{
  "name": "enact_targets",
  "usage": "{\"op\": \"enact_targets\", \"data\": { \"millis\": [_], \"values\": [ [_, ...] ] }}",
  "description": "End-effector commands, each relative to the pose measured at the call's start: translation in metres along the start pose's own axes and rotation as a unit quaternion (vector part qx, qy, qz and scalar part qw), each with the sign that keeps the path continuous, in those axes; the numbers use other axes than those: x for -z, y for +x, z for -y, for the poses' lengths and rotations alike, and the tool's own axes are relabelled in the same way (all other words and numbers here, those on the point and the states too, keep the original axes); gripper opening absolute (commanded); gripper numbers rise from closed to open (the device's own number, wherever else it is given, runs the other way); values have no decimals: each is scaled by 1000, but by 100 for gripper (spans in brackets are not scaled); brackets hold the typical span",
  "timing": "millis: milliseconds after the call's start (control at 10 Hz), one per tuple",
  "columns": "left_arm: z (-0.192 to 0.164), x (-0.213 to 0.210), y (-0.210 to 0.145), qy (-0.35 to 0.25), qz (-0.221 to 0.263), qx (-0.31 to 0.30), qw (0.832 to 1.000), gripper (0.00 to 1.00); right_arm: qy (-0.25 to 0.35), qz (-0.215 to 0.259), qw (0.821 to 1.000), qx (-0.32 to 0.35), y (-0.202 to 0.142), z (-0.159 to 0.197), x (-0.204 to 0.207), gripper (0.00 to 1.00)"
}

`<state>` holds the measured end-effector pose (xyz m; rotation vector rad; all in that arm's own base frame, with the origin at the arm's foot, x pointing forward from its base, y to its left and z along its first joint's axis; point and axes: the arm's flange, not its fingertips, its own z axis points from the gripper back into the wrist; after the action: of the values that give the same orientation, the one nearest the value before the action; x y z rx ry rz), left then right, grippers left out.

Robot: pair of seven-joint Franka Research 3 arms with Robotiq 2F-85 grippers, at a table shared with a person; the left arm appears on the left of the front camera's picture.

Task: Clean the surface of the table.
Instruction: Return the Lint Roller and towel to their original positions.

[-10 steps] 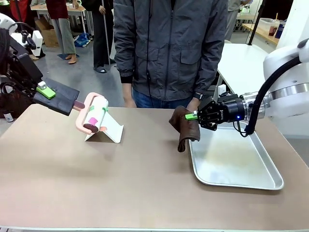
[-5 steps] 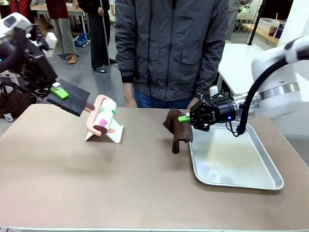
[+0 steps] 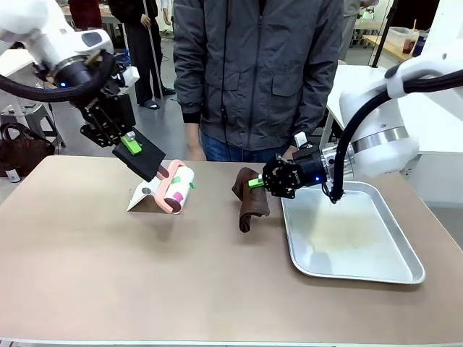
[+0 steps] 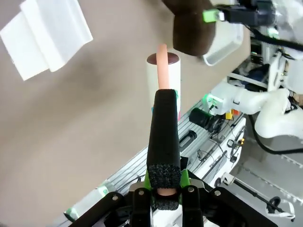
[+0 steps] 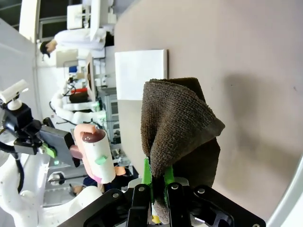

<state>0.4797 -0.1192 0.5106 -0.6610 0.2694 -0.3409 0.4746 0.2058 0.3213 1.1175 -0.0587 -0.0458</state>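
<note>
Tools in hand, wiping not begun: left gripper (image 3: 132,147) clamps lint roller (image 3: 176,189), right gripper (image 3: 255,183) clamps brown cloth (image 3: 248,204), centre frame; next, lower both onto table (image 3: 181,275)

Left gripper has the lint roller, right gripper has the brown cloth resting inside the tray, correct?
Not quite: the brown cloth hangs over the table, left of the tray, per the front view. Left gripper does hold the lint roller; right gripper holds the cloth.

Grey floor (image 3: 155,119) – white side table (image 3: 365,94)
</note>
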Motion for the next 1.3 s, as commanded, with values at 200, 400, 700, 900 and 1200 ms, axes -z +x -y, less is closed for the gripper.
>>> {"op": "enact_targets", "data": {
  "millis": [200,400,700,900,1200],
  "values": [
    [14,19,52,68,16,-80,994,22,-6,1,1000,18,4,-3,13,11],
    [8,27,70,77,55,-103,990,22,0,-1,1000,14,1,-5,11,11],
    [-15,38,89,87,41,-99,990,22,9,1,1000,29,5,1,5,11],
    [-34,36,108,83,31,-111,990,22,10,-5,999,35,9,4,6,11],
    [-52,36,125,54,-2,-114,992,22,12,-4,999,49,15,9,7,11]
  ]
}}
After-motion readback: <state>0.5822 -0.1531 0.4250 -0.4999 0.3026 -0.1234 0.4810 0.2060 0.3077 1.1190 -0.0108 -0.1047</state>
